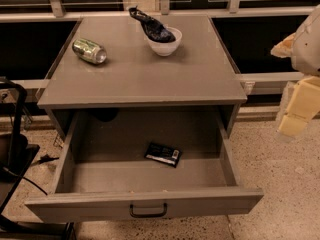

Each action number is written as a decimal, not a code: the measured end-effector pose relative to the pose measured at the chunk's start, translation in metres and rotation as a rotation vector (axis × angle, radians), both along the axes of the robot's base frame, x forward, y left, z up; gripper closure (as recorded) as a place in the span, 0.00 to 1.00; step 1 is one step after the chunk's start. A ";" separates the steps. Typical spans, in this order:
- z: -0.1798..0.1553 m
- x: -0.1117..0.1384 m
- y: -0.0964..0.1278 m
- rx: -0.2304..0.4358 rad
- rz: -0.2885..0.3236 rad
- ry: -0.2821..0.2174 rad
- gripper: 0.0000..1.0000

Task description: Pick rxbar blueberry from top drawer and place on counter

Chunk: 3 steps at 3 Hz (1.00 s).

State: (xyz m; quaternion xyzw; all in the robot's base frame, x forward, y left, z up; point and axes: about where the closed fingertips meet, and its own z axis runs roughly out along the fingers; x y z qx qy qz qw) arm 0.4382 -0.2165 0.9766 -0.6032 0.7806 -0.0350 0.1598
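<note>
The rxbar blueberry (163, 154) lies flat on the floor of the open top drawer (145, 204), right of the middle, dark wrapper with a pale end panel facing right. The drawer is pulled far out, with its dark handle (148, 211) on the front panel. The counter (145, 64) is the grey top of the cabinet above it. My gripper (295, 116) hangs at the right edge of the view, outside the cabinet and to the right of the drawer, roughly level with the counter's front edge and well away from the bar. It holds nothing that I can see.
A green can (89, 51) lies on its side at the counter's left. A white bowl (164, 42) with a dark wrinkly bag (150, 26) in it stands at the back middle. A dark stand (12, 134) with cables is at the left on the speckled floor.
</note>
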 end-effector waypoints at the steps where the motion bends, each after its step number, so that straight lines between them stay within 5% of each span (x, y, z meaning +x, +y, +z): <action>1: -0.006 0.000 0.000 0.017 0.001 -0.004 0.00; 3: -0.038 -0.002 0.015 0.097 0.022 0.008 0.00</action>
